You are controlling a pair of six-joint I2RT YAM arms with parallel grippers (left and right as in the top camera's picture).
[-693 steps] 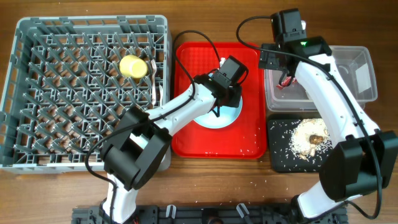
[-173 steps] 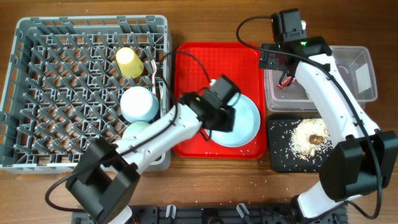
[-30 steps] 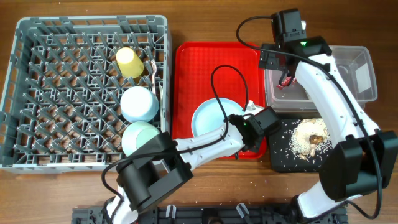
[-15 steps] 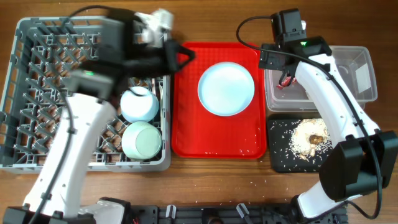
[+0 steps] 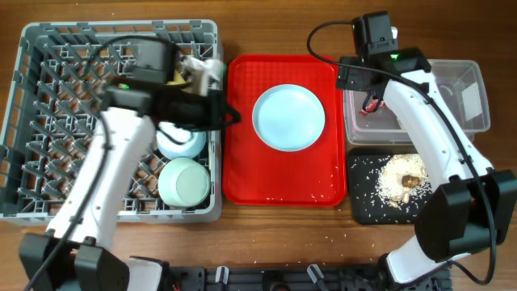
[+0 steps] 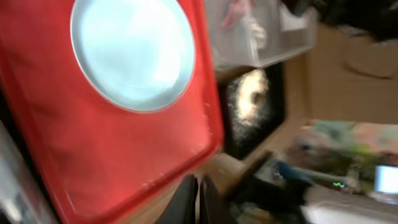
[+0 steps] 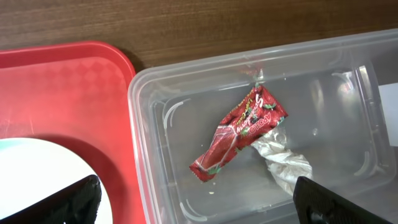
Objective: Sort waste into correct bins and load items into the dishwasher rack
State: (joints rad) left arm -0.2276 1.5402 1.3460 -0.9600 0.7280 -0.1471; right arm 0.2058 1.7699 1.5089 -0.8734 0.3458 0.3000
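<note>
My left end effector [image 6: 196,186], pinched together and empty, has swung off the light blue plate [image 5: 289,119] to the dishwasher rack [image 5: 48,48] edge, leaving it flat on the red tray [image 5: 242,178], still unloaded; my right end effector [image 5: 370,103] hangs spread above the clear tub [image 5: 472,97].

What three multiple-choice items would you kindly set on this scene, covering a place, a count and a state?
1. The light blue round plate lies: A on the wooden table; B on the flat red plastic tray; C in a black tray.
2. Bowls in the large grey plastic dishwasher rack: A two; B none; C four.
3. The right gripper is: A shut on a wrapper; B shut, empty; C open.
B: the overhead view shows red all around it. A: a light blue bowl and a pale green bowl. C: its jaws stand wide apart over the clear plastic tub.
</note>
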